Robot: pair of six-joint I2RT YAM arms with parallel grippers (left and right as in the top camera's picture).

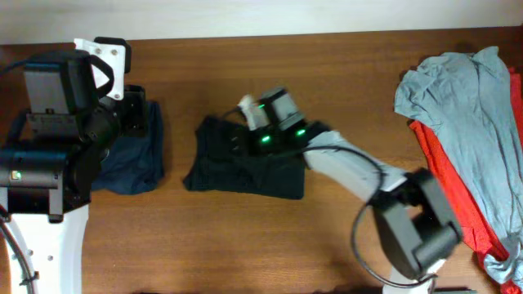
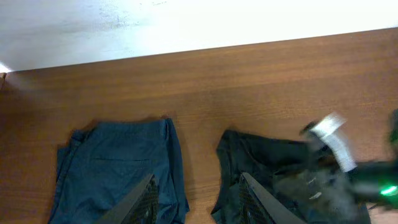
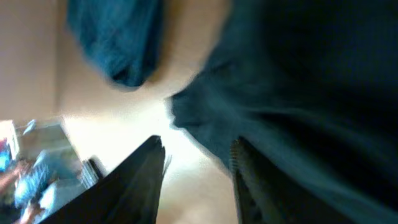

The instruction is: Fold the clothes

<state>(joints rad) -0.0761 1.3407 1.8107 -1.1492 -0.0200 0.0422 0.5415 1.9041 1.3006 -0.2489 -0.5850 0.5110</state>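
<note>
The clothes, a black T-shirt (image 1: 245,163), lie in a folded bundle at the middle of the table; they also show as the T-shirt (image 2: 273,168) in the left wrist view and the T-shirt (image 3: 298,81) in the blurred right wrist view. My right gripper (image 1: 237,140) hovers over the bundle's top left part. It (image 3: 196,180) is open, with bare table between its fingers and one finger beside the cloth's edge. My left gripper (image 1: 137,117) stands open and empty at the left, and in its own view the gripper (image 2: 199,202) frames the strip of wood between the two garments.
A folded navy-blue garment (image 1: 135,159) lies under the left arm, left of the black bundle. A light grey shirt (image 1: 466,90) is heaped on a red shirt (image 1: 445,180) at the table's right end. The table's back edge meets a white wall (image 2: 186,25).
</note>
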